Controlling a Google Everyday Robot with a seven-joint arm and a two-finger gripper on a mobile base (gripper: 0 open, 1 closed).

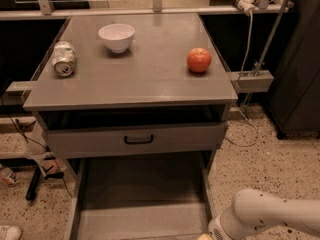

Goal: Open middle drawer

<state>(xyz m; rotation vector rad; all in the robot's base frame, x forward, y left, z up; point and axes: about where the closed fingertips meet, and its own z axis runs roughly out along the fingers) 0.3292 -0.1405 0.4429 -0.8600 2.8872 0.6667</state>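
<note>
"Camera view, looking down on a grey cabinet [219, 116]. Middle drawer [90, 141], where?"

"Right under the top [150, 81], with a dark gap between the two. Flat grey front facing the camera, small black bar handle [138, 139] at centre. Pulled out a little or fully shut, cannot tell."

"And below it?"

"Bottom drawer [145, 219], drawn far out toward the camera. Grey box open to view and running off the lower edge."

"Gripper?"

"Gripper [205, 237] down at the very lower edge, just right of the bottom drawer's right wall. Barely showing, mostly cut off. Spread or pressed together, cannot tell. White arm [265, 215] across the lower right corner, over the speckled floor [270, 159]. Well apart from the middle drawer's handle, touching neither handle nor front."

"On top?"

"White bowl [116, 36] toward the back, left of centre, upright. Red apple [199, 60] on the right side, well apart from the bowl. Can [64, 59] lying on its side near the left edge. White cable [248, 34] hanging behind the right rear corner."
</note>
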